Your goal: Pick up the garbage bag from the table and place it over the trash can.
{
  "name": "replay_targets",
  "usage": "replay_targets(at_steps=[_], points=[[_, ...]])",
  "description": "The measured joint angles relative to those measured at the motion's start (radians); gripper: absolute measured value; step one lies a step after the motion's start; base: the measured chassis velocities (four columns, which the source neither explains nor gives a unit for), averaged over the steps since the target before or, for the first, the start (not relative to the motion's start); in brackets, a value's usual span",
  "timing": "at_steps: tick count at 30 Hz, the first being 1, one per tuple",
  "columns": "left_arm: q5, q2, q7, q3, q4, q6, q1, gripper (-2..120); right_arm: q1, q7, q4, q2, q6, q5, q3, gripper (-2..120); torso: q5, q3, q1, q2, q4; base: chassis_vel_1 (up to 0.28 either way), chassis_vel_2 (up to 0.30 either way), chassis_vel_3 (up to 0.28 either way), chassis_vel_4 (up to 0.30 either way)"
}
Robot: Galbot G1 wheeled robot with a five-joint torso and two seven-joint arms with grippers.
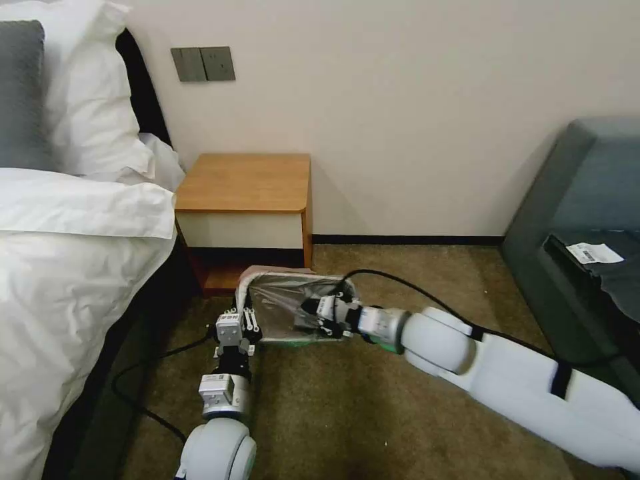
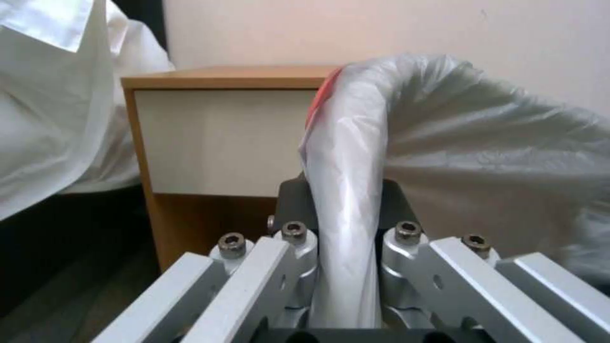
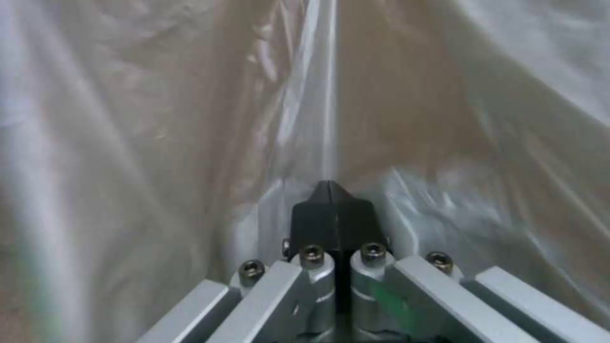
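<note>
Head view shows you the garbage bag (image 1: 293, 300), thin crinkly grey plastic, stretched over the trash can (image 1: 300, 337) on the carpet (image 1: 373, 413), just in front of the boxy wooden table (image 1: 243, 183). Your left gripper (image 1: 241, 319) reaches forward from below to the bin's left rim, and its black fingers (image 2: 397, 200) pinch a fold of the bag with pink-red edging. Your right gripper (image 1: 308, 319) comes in from the right, low inside the bag, with its dark fingertips (image 3: 331, 209) pressed together on a crease of the film.
</note>
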Motion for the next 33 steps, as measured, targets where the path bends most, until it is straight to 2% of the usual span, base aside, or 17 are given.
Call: replay_targets(at_steps=[4,11,19,33], points=[[0.011,-0.006,0.002,0.0,0.0,-0.004,0.002,9,0.093,0.016,-0.089,0.068,-0.009,0.017,-0.087,0,-0.0001,0.0,0.0,0.0,0.0002,0.0,0.0,0.0,0.0],[0.021,-0.013,0.002,0.001,-0.005,-0.008,0.002,9,0.179,0.03,-0.194,0.134,-0.016,0.032,-0.18,0,0.0,0.0,0.0,0.0,-0.0001,0.0,0.0,0.0,0.0],[0.029,-0.027,0.002,0.005,-0.004,-0.01,0.0,9,0.211,0.043,-0.282,0.192,-0.023,0.028,-0.207,0,0.0001,0.0,0.0,0.0,-0.0001,0.0,0.0,0.0,0.0],[0.047,-0.045,0.002,0.008,-0.025,-0.015,0.011,9,0.269,0.046,-0.509,0.334,0.0,0.001,-0.324,0,0.0,0.0,0.0,0.0,-0.0001,0.0,0.0,0.0,0.0]])
